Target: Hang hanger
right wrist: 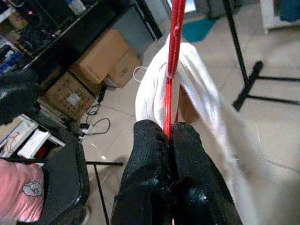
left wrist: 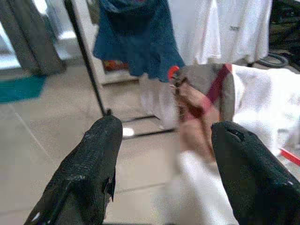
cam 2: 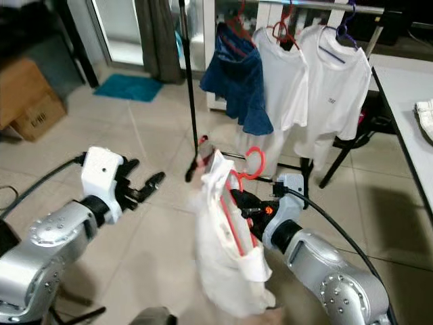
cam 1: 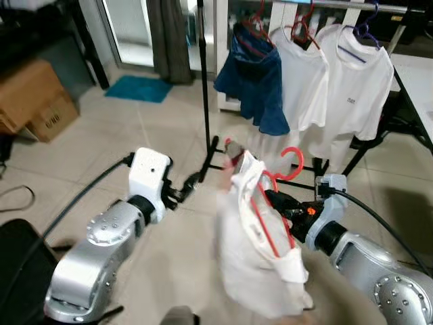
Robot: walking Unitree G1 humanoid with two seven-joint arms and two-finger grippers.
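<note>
A red hanger (cam 1: 274, 203) carries a white garment (cam 1: 254, 257) that droops low in front of me, its hook (cam 1: 292, 158) pointing up. My right gripper (cam 1: 281, 203) is shut on the hanger's red wire, seen up close as the hanger (right wrist: 172, 56) between the fingers (right wrist: 154, 154). My left gripper (cam 1: 193, 181) is open, apart from the garment on its right; its fingers (left wrist: 89, 164) frame the white garment (left wrist: 253, 103). Behind stands the clothes rack (cam 1: 203, 81) with a blue garment (cam 1: 256, 74) and two white T-shirts (cam 1: 338, 81) hung on it.
Cardboard boxes (cam 1: 30, 98) sit at the left, a teal mat (cam 1: 139, 88) lies by the door. A white table (cam 1: 419, 88) edges the right side. The rack's black legs (cam 1: 213, 152) spread over the tiled floor. A dark chair (cam 1: 20, 271) is at my lower left.
</note>
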